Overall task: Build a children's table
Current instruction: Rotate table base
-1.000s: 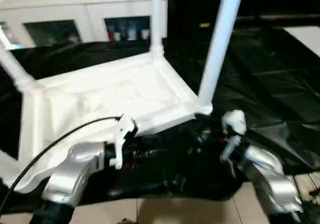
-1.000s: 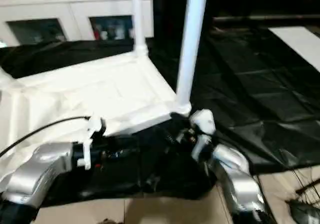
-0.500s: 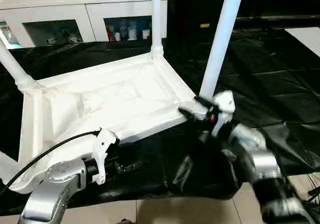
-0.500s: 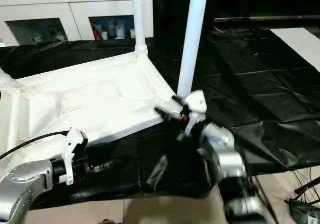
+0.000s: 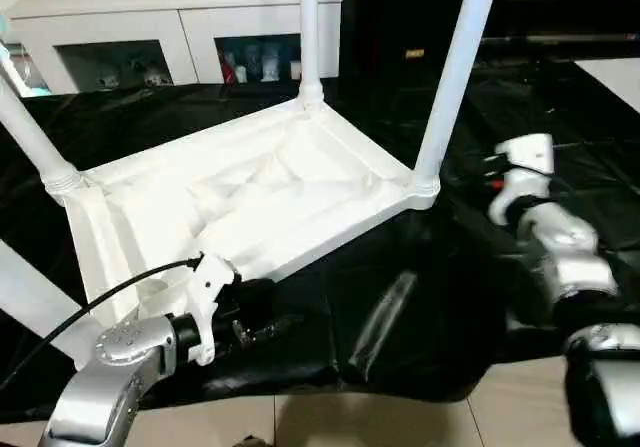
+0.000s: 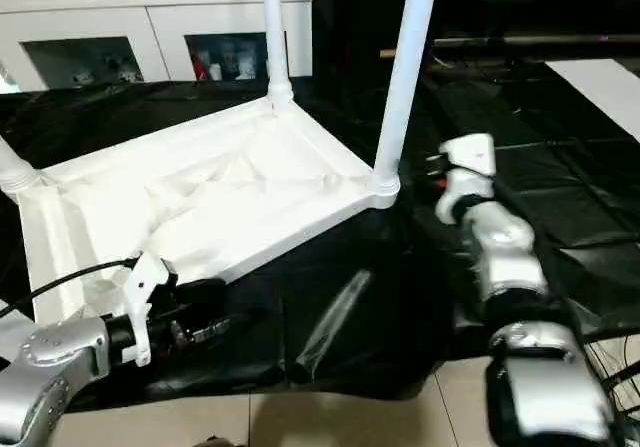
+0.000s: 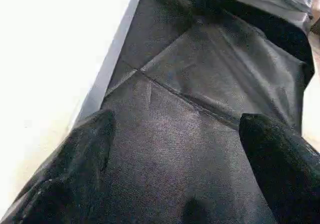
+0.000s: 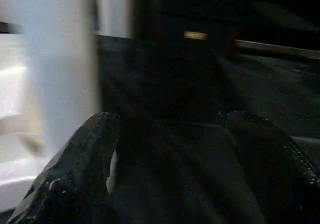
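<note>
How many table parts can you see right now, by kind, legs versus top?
Legs: 4, far, right, left, near left, all standing in the corners
Top: 1, upside down on the black cover
Total: 5 parts

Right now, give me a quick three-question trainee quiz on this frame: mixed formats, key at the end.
1. True or false: the white table lies upside down on the black cloth.
2. How many legs stand in corner sockets? A) two B) four
3. Is the left gripper holding anything?

Key: 1 true. 2 B; the right leg stands upright beside the right gripper. 3 No; both grippers' fingers are spread, nothing between them.
</note>
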You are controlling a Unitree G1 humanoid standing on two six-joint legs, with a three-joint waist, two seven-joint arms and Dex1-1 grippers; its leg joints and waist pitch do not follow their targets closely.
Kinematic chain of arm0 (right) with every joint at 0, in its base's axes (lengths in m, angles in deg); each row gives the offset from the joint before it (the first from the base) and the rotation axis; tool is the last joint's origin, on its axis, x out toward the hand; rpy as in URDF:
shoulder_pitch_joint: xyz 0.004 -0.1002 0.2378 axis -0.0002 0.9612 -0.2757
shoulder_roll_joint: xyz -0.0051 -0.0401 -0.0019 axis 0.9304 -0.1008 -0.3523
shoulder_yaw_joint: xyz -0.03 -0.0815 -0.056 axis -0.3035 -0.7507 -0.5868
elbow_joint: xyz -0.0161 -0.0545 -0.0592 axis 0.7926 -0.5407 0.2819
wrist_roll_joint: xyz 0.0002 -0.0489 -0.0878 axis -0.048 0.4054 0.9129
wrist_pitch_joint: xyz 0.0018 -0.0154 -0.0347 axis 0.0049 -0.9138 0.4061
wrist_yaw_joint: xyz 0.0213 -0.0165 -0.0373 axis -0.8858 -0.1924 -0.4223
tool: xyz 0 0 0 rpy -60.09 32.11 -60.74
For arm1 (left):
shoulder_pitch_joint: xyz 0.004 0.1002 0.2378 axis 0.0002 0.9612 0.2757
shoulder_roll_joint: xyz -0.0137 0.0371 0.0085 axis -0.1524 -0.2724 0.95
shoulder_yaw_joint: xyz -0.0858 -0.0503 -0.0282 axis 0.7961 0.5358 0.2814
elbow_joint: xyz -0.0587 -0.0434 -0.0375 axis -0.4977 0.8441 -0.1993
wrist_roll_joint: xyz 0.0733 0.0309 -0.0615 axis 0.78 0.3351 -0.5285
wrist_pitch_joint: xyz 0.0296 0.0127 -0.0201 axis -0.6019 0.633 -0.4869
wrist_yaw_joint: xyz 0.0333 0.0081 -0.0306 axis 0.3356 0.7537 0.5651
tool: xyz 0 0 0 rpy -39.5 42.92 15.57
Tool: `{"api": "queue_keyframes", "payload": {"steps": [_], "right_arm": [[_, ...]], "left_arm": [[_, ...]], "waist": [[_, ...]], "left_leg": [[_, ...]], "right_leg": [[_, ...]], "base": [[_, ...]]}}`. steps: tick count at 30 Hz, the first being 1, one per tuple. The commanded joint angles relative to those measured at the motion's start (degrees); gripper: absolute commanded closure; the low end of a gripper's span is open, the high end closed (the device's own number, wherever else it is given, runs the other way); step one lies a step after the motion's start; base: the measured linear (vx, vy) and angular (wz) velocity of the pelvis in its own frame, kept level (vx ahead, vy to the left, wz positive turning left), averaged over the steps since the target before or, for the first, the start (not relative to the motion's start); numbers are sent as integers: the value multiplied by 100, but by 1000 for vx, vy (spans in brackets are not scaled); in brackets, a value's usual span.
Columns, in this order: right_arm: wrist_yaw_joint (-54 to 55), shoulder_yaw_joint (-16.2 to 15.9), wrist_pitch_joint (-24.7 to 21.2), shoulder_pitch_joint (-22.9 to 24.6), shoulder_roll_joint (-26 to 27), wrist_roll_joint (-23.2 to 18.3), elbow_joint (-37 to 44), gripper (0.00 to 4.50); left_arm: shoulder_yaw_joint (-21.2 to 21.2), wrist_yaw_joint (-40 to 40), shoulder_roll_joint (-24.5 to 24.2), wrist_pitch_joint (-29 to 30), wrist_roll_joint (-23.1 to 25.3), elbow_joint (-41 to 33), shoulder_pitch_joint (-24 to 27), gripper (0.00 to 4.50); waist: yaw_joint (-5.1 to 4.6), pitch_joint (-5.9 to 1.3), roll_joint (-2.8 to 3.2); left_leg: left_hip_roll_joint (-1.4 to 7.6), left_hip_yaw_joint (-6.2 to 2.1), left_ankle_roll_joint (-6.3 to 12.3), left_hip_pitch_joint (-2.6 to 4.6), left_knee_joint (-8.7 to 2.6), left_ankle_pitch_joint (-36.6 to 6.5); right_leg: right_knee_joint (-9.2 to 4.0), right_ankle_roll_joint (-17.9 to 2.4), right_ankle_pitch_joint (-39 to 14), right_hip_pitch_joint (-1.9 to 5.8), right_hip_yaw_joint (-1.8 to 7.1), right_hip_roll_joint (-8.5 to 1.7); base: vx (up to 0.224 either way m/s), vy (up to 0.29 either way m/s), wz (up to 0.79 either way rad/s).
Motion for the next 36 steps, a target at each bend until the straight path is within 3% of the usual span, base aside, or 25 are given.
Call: {"api": "queue_keyframes", "payload": {"steps": [1, 6, 7, 11, 13, 16, 19, 23, 26, 29, 32, 36], "right_arm": [[224, 154, 104, -165, -82, 40, -186, 71], [-328, 227, 128, -122, -54, -97, -191, 71], [-556, 139, 108, -56, -34, -67, -136, 71], [-1271, -70, 94, 186, 19, -78, 46, 71], [-1629, -197, 96, 428, 52, -90, 288, 71], [-2040, -355, 115, 713, 115, -85, 658, 71], [-2380, -406, -41, 881, 252, -282, 1054, 71], [-2916, -552, -281, 1104, 627, -618, 1734, 71], [-2990, -677, -250, 970, 944, -585, 1736, 71], [-2539, -651, -12, 384, 1246, -297, 1070, 71], [-1922, -631, 71, -117, 1325, -26, 476, 71], [-1360, -469, -68, -706, 1392, -45, -118, 71]], "left_arm": [[-41, 75, -15, -75, 107, 134, -40, 16], [60, 37, 16, -76, -54, 77, 70, 16], [87, -39, -8, 44, -208, -38, 128, 16], [-51, -408, -347, 543, -474, -413, 343, 16], [-231, -598, -651, 770, -378, -553, 447, 16], [-246, -557, -794, 745, -228, -587, 507, 16], [-245, -480, -847, 553, -38, -327, 446, 16], [-211, -151, -848, 293, 166, 167, 232, 16], [-124, 226, -744, 122, 367, 510, 70, 16], [-68, 422, -717, -10, 521, 634, 19, 16], [4, 580, -682, -33, 541, 608, 5, 16], [44, 726, -713, -20, 545, 480, 86, 16]], "waist": [[-39, -358, -85], [-86, -358, -108], [-103, -361, -142], [-110, -377, -104], [-109, -357, -83], [-98, -339, -69], [-109, -316, -65], [-122, -312, -56], [-145, -312, -41], [-176, -311, -50], [-181, -293, -82], [-170, -292, -97]], "left_leg": [[122, -47, 273, 114, -387, -1328], [127, -55, 314, 83, -384, -1437], [130, -54, 355, 72, -381, -1367], [152, -57, 524, 57, -360, -1112], [161, -43, 583, 72, -365, -1200], [174, -52, 488, 96, -393, -1434], [175, -76, 337, 113, -431, -1777], [169, -95, 251, 116, -461, -1925], [173, -117, 128, 136, -480, -2059], [170, -137, 43, 122, -490, -2110], [176, -126, -38, 166, -483, -2248], [171, -142, -115, 166, -498, -2354]], "right_leg": [[-371, -1223, -1309, 214, 116, -168], [-366, -1159, -1389, 218, 110, -171], [-367, -1185, -1343, 223, 110, -175], [-309, -1377, -1010, 228, 94, -163], [-317, -1420, -1087, 206, 90, -144], [-360, -1343, -1404, 192, 100, -154], [-385, -1190, -1777, 175, 116, -161], [-408, -1072, -1897, 170, 131, -168], [-418, -1081, -2049, 144, 134, -194], [-407, -1130, -2193, 143, 129, -212], [-435, -1086, -2434, 94, 134, -221], [-440, -991, -2548, 89, 138, -226]], "base": [[0, 0, 0], [0, 0, 0], [0, 0, 0], [0, 0, 0], [0, 0, 0], [0, 0, 0], [0, 0, 0], [0, 0, 0], [0, 0, 0], [0, 0, 0], [0, 0, 0], [0, 0, 0]]}}
